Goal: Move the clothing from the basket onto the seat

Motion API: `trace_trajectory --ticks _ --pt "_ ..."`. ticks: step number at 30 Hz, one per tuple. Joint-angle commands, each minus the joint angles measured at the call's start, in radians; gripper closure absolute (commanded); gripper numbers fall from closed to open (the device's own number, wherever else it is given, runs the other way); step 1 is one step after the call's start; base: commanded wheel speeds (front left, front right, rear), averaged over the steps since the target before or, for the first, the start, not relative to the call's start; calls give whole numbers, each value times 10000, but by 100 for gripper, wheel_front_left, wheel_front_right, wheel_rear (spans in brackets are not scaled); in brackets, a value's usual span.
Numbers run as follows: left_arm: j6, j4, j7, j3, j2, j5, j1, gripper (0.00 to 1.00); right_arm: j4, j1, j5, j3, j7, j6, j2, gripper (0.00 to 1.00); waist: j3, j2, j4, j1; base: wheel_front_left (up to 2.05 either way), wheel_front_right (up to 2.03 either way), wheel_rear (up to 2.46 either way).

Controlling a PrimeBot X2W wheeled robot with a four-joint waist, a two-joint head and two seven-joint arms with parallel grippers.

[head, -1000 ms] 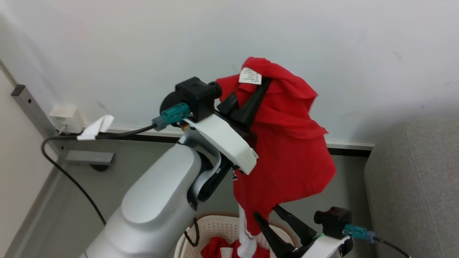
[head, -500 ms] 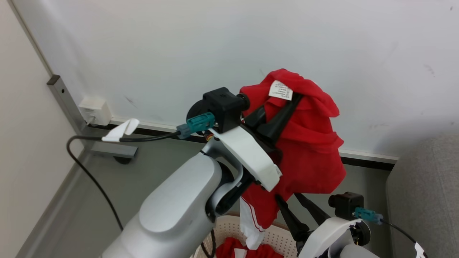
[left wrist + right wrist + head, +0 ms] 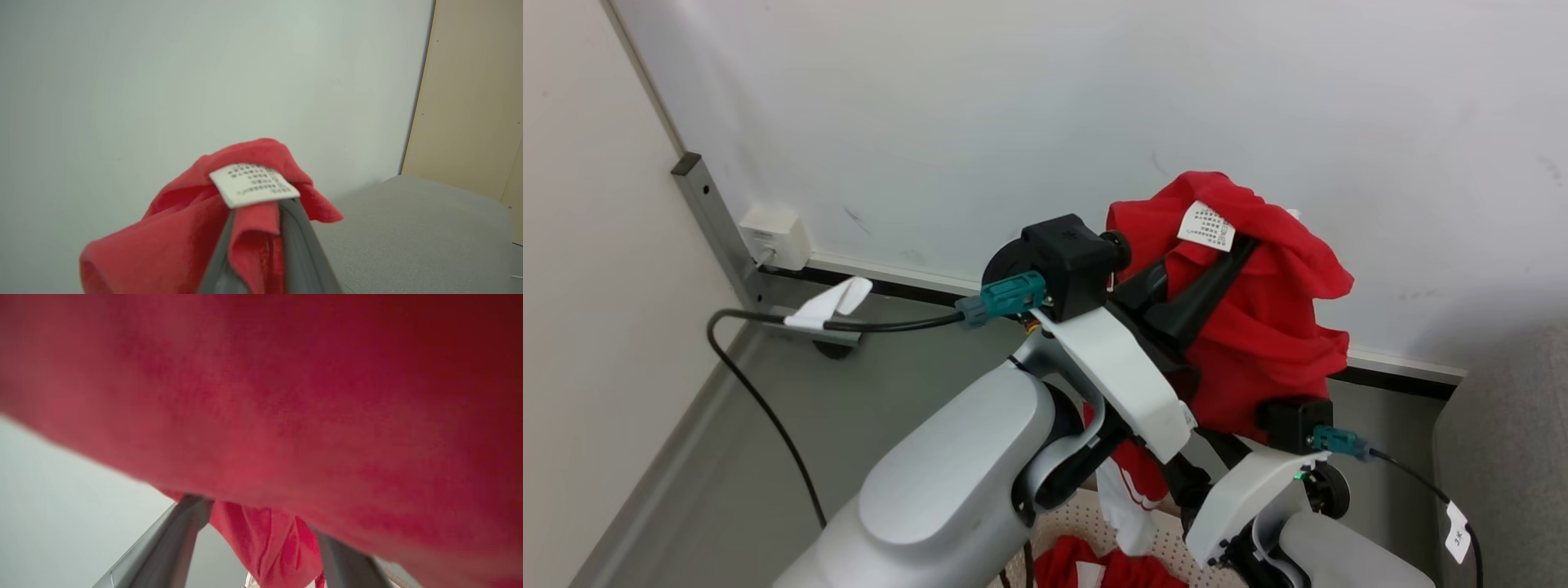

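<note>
Red clothing point(image 3: 1258, 327) hangs pinched in the left gripper point(image 3: 1205, 261), its tail dangling below that wrist over the basket point(image 3: 1086, 523). Swung toward the seat point(image 3: 1503, 457), the tail may snag the spread-fingered right gripper point(image 3: 253, 516) beneath. Since a second ago, the right gripper has come closer under the cloth, and the camera has turned.
</note>
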Motion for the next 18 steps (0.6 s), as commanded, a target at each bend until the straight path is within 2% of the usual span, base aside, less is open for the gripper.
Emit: trace_trajectory --ticks 1,2,10,18 --pt "16 -28 9 -14 -25 -35 104 100 -147 -180 -65 -15 3 -21 -93 35 30 0 47 -1 0 0 0" --pt "22 -17 13 -18 -12 -44 100 100 -247 -182 -133 -64 3 -21 -127 100 41 0 61 -1 0 0 0" --pt "142 199 -73 134 232 -102 172 100 -801 25 -742 -375 2 -21 -365 100 25 0 -127 -1 0 0 0" --pt "330 727 -204 472 694 -317 543 100 -1820 564 -1937 -1201 1 -21 -791 100 -68 0 -457 -1 0 0 0"
